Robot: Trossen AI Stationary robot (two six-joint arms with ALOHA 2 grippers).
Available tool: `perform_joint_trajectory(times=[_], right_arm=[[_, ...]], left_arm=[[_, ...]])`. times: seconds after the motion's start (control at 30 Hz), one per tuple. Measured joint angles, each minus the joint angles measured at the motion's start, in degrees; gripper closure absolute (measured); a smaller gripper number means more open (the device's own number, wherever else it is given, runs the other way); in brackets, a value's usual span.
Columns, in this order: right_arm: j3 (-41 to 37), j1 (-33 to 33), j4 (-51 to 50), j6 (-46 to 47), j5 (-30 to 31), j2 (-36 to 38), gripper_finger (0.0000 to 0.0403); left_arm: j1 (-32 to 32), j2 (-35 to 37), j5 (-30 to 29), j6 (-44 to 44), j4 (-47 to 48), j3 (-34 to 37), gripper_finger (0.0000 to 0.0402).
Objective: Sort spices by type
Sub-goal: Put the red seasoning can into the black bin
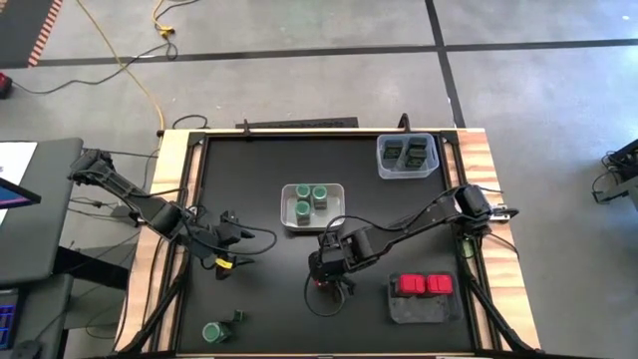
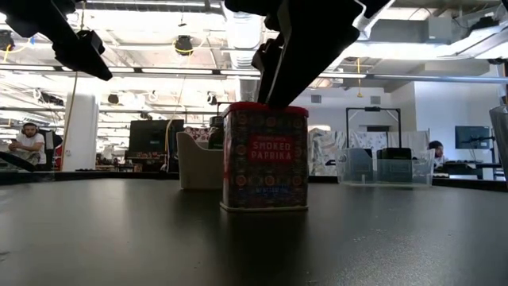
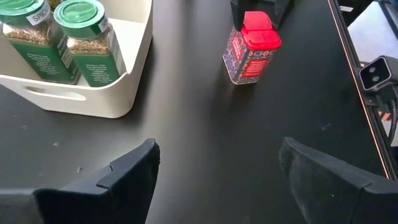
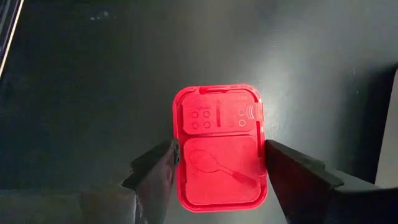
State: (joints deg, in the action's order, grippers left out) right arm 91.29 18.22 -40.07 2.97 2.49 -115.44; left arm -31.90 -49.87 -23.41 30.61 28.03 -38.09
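Paprika tin (image 2: 264, 157), red and rectangular with a patterned label, stands upright on the black table (image 1: 269, 299) closest to the low camera. The right gripper (image 4: 219, 163) hangs straight over it, its dark fingers (image 4: 155, 171) set at either side of the glossy red plastic lid and touching it or nearly so; whether they press on it I cannot tell. Around the tin the matte tabletop is bare on all sides, with open room toward the near edge. Beyond the tin, toward the table's far side, sits a white tray (image 1: 313, 205) with rounded corners and a cut-out handle, holding three round jars with green lids (image 1: 320, 195). Off to the tin's right, near the front edge, a dark grey tray (image 1: 424, 301) holds two more red tins (image 1: 425, 285). At the far right corner a clear plastic bin (image 1: 407, 156) carries dark square tins with greenish tops (image 1: 407, 152). Left of the paprika tin, well apart from it, the left gripper (image 1: 227, 239) waits above the table with its fingers spread wide and nothing between them. Nearer the front left corner lie a green-lidded jar (image 1: 213, 332) and a small dark item (image 1: 239, 317). Pale wooden rails (image 1: 164, 199) border the table's left and right sides.
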Motion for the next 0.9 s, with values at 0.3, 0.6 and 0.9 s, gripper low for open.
perform_joint_trajectory(times=[0.3, 0.6, 0.9], right_arm=[[-0.1, -0.3, 2.7, 2.0, 0.0, 0.3, 0.0132], [-0.1, -0.3, 3.1, 2.1, 0.3, 0.3, 0.0132], [-0.1, -0.3, 3.2, 3.0, 0.3, 0.3, 0.0132]], left_arm=[[0.0, 0.0, 0.0, -0.8, 0.8, 0.0, 0.0084], [0.0, 0.0, 0.0, -0.8, 1.6, 0.0, 0.0084], [0.0, 0.0, 0.0, -0.8, 1.6, 0.0, 0.0084]])
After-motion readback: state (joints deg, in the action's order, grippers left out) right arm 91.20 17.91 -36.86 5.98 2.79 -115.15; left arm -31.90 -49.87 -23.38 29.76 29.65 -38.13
